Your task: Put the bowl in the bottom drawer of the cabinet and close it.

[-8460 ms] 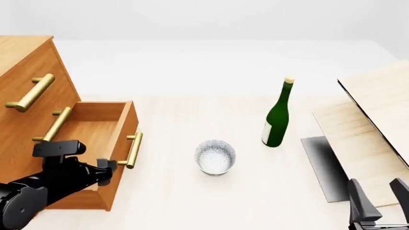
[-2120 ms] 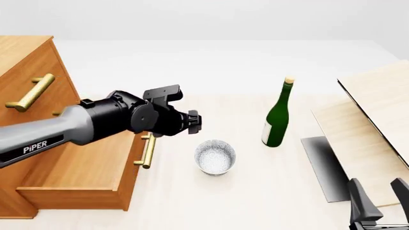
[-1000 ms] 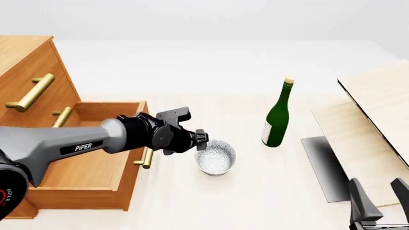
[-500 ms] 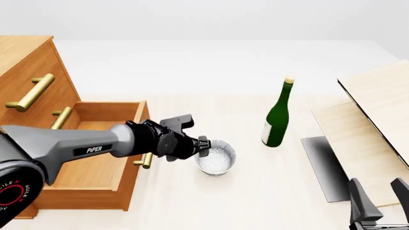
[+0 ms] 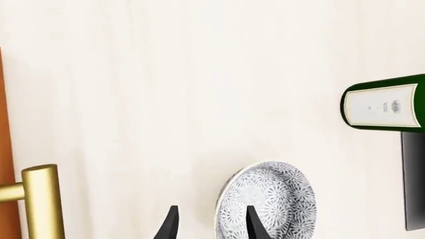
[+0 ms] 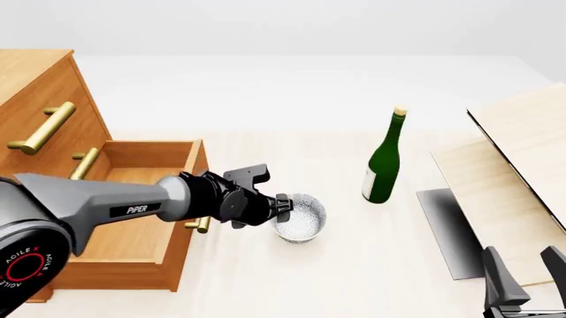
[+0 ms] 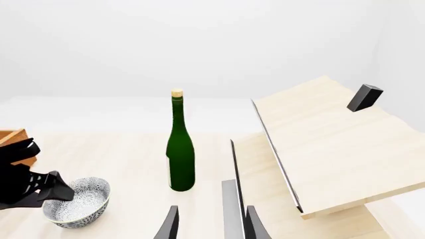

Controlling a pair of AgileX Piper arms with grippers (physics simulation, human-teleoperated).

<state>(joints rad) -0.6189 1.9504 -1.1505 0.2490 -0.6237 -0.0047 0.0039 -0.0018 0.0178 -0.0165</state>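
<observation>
Just to the right of the cabinet (image 6: 40,112), whose bottom drawer (image 6: 115,225) stood pulled out with its brass handle (image 6: 203,224) forward, the speckled bowl (image 6: 300,216) sat upright on the pale table (image 6: 265,278). The left gripper (image 6: 281,207) was at the bowl's near-cabinet rim, its fingers (image 5: 252,224) parted narrowly, one on each side of the bowl's wall; I couldn't tell whether they touched it. A green wine bottle (image 6: 384,159) stood upright well to the right of the cabinet, beyond the bowl. Farther from the cabinet, by pale wooden boards (image 6: 521,159), the right gripper (image 6: 523,275) hung with fingers apart, holding nothing.
</observation>
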